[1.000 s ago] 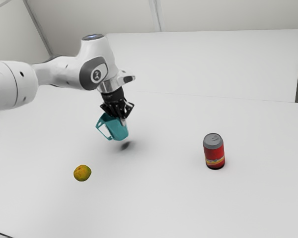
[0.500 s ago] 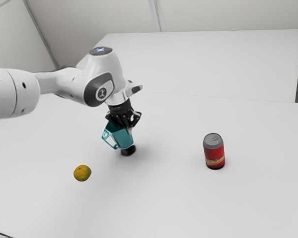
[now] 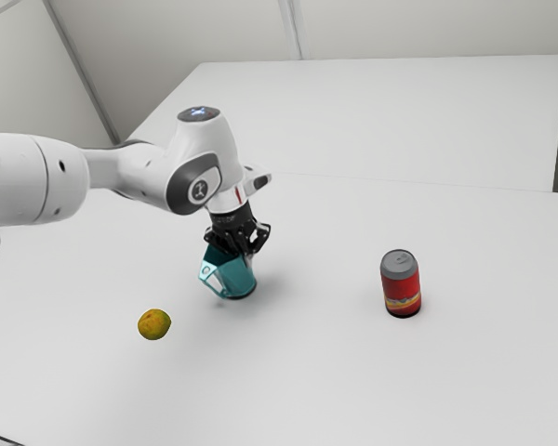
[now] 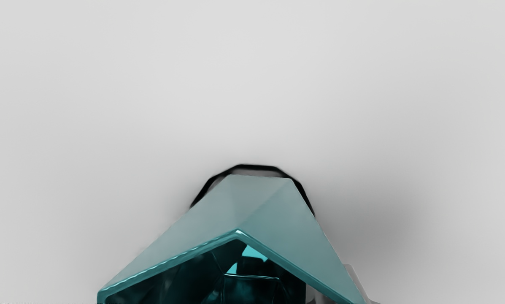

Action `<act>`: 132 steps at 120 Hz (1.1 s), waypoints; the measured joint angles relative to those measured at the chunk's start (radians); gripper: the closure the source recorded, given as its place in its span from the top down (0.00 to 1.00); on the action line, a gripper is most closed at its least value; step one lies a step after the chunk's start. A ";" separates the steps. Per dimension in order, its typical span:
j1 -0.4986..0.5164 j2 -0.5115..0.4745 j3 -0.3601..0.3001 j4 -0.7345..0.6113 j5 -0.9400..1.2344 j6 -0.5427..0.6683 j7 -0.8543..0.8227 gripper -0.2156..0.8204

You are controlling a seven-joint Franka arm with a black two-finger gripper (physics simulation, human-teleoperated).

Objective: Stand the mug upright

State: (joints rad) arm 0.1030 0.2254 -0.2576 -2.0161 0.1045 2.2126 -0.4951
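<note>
The mug is teal, glossy and faceted, its wall pinched by the gripper at the table. Its mouth is pointed up, the long axis tipped toward the exterior view's left, where the handle is turned. The rim is partly hidden; whether the base is fully seated cannot be told.
</note>
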 joint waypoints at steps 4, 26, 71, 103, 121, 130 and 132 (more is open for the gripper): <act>0.000 0.001 0.000 0.000 0.000 0.001 -0.005 0.04; -0.006 -0.011 -0.007 0.004 0.002 -0.003 -0.024 0.35; -0.032 -0.121 -0.007 0.007 0.001 -0.042 -0.045 0.72; -0.054 -0.196 -0.002 0.081 0.002 -0.141 0.015 0.77; -0.048 -0.218 -0.002 0.178 0.014 -0.247 0.064 0.78; -0.045 -0.220 -0.002 0.244 0.020 -0.308 0.086 0.78; -0.045 -0.220 -0.002 0.257 0.021 -0.321 0.090 0.79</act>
State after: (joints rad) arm 0.0579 0.0052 -0.2592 -1.7587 0.1257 1.8916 -0.4051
